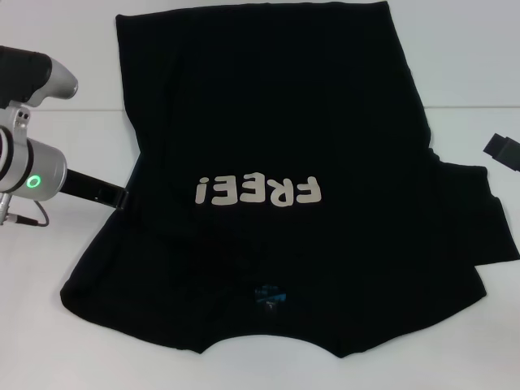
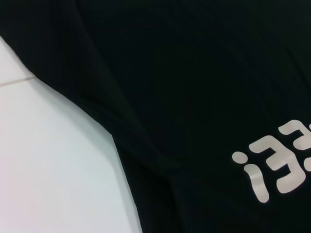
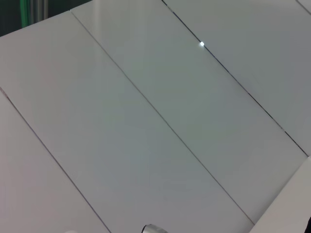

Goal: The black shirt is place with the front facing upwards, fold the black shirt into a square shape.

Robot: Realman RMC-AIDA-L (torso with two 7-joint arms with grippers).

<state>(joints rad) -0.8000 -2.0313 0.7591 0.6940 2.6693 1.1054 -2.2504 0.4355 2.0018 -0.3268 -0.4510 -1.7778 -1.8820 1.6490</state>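
- Nearest the head camera lies the collar end of the black shirt point(image 1: 276, 162), its small blue neck label point(image 1: 269, 294) just inside the curved neckline; the hem runs along the far edge of the white counter point(image 1: 57, 325).
- Front is up; the pale "FREE!" lettering point(image 1: 257, 190) reads upside down from the robot's side, and shows again at the edge of the left wrist view.
- On the robot's left the sleeve no longer sticks out, so that side seems already turned in, with soft diagonal creases running toward the collar; on the right the sleeve point(image 1: 479, 215) lies spread on the counter; I judge the fold barely begun, with the right side and the lengthwise folds left to do.
- Fabric looks thin, limp and matte, faintly ribbed, draping into shallow ridges rather than holding an edge; the counter is smooth and glossy, with fine seams.
- Left end effector point(image 1: 118, 197) sits at the shirt's left edge, touching the cloth; whether its jaws are apart or together I cannot tell.
- Right end effector point(image 1: 505, 151) shows only as a dark tip beyond the right sleeve, clear of the shirt; its state is likewise unreadable.
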